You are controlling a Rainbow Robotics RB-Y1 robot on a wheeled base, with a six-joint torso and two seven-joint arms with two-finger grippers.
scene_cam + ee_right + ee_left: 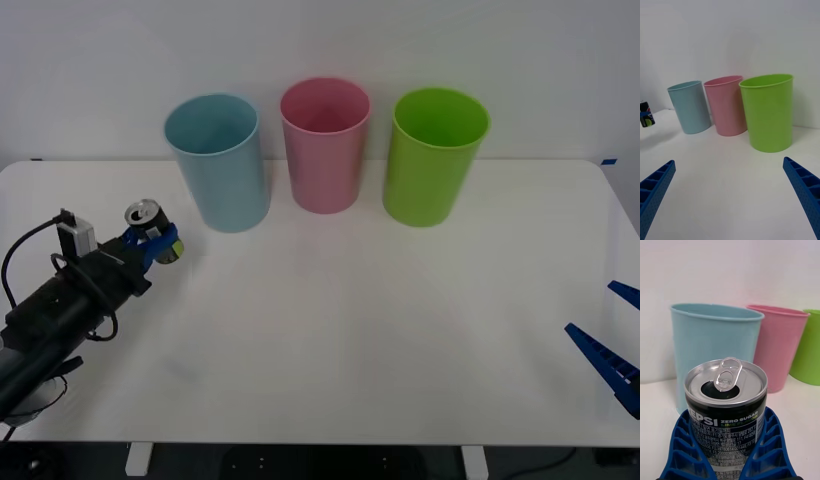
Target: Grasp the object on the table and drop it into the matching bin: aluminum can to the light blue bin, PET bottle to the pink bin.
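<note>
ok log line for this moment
left gripper: shut on Pepsi can | can: upright, near light blue bin | right gripper: open, idle at table edge

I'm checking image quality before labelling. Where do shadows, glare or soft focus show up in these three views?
Front view: even light, faint shadows under the light blue bin and the left gripper. Left wrist view: bright glare on the can top, its label sharp, the pink bin slightly soft. Right wrist view: right gripper fingers near and a little soft, green bin crisp.
</note>
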